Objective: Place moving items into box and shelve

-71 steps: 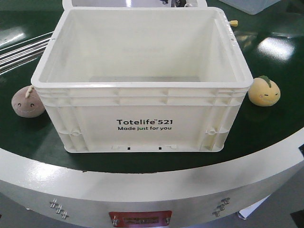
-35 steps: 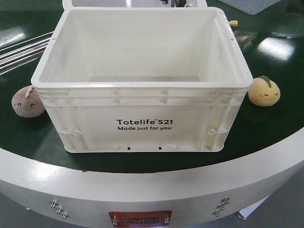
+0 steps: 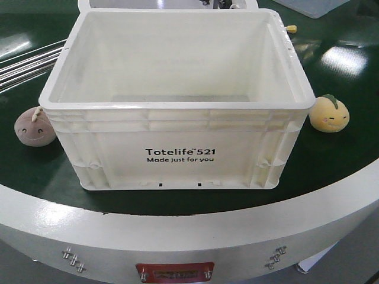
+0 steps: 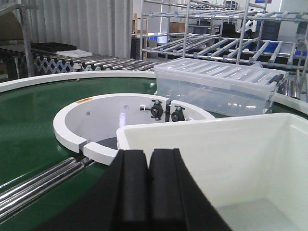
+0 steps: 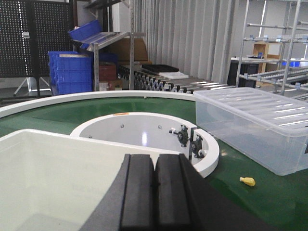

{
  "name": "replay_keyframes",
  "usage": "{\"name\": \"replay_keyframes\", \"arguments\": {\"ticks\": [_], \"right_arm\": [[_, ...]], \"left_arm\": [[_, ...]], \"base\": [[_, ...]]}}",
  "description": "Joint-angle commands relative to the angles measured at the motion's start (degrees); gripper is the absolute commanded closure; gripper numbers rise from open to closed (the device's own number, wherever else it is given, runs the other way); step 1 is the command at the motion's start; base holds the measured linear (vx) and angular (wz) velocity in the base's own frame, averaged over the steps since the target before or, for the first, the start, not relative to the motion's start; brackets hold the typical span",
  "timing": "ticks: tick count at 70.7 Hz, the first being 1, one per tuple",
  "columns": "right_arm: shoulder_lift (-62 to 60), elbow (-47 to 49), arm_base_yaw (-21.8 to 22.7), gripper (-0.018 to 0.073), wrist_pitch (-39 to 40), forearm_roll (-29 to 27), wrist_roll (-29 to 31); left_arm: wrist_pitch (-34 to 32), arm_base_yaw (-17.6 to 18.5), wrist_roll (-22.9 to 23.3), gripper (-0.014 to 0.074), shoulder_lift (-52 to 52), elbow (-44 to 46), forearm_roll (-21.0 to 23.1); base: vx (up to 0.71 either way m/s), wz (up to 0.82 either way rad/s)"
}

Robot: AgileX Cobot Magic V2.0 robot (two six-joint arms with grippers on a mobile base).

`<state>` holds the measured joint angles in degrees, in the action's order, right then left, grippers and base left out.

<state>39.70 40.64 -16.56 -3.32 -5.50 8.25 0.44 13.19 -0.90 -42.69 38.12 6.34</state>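
- The box [image 3: 177, 127] stands open and empty in the middle of the green belt [image 3: 337, 160]; neither toy is in it yet.
- The brownish-pink plush [image 3: 34, 127] lies on the belt just beside the box's left wall; whether it touches the wall I cannot tell. The yellow-orange plush [image 3: 329, 113] sits just beside the right front corner.
- The left gripper [image 4: 148, 159] is held up level, out of the front view, pads pressed together with nothing between them; the right gripper [image 5: 155, 161] is held up level, out of the front view too, closed and empty likewise; neither wrist view shows a toy.
- The step in hand is likely the first pick; each arm probably suits the toy on its own side.
- The jaws should part wide before descending; the toys look soft and round, so closing across the middle from above should hold best.
- The finger nearest the box needs room against the wall; the toy should clear the ribbed rim before crossing, and be released low inside.
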Motion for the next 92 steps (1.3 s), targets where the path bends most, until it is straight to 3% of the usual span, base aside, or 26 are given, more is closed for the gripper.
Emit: {"name": "replay_keyframes", "arguments": {"ticks": [1, 10, 18, 29, 38, 47, 62, 84, 92], "right_arm": [[0.1, 2.2, 0.3, 0.0541, 5.0, 0.2, 0.2], [0.1, 2.2, 0.3, 0.0454, 5.0, 0.2, 0.3], [0.1, 2.2, 0.3, 0.0298, 5.0, 0.3, 0.3], [0.1, 2.2, 0.3, 0.0, 5.0, 0.3, 0.3], [0.1, 2.2, 0.3, -0.0164, 5.0, 0.3, 0.3], [0.1, 2.2, 0.3, -0.0158, 5.0, -0.1, 0.0], [0.1, 2.2, 0.4, -0.0109, 4.6, -1.0, -0.1], [-2.3, 2.2, 0.5, -0.0069, 4.6, -0.8, 4.2], [-3.3, 2.2, 4.8, -0.0065, 4.5, -1.0, 3.9]], "left_arm": [[-5.3, 0.4, 0.0, 0.0607, 0.3, 2.3, 0.4], [-5.3, 0.4, 0.0, 0.0562, 0.3, 2.3, 0.4], [-5.0, 0.4, 0.0, 0.0476, 0.3, 2.3, 0.4], [-4.6, 0.4, 0.0, 0.0253, 0.3, 2.3, 0.4], [-4.5, 0.4, 0.0, 0.0059, 0.3, 2.3, 0.4], [-4.5, 0.4, 0.1, -0.0047, 0.3, 2.3, 0.4], [-4.3, -0.6, 0.1, -0.0037, 0.4, 2.3, 0.4], [1.2, -9.7, 0.0, 0.0017, 5.4, 2.3, -0.3], [3.5, -12.5, 0.1, 0.002, 7.7, 2.3, -2.7]], "base": [[0.0, 0.0], [0.0, 0.0], [0.0, 0.0], [0.0, 0.0], [0.0, 0.0], [0.0, 0.0], [0.0, 0.0], [0.0, 0.0], [0.0, 0.0]]}}
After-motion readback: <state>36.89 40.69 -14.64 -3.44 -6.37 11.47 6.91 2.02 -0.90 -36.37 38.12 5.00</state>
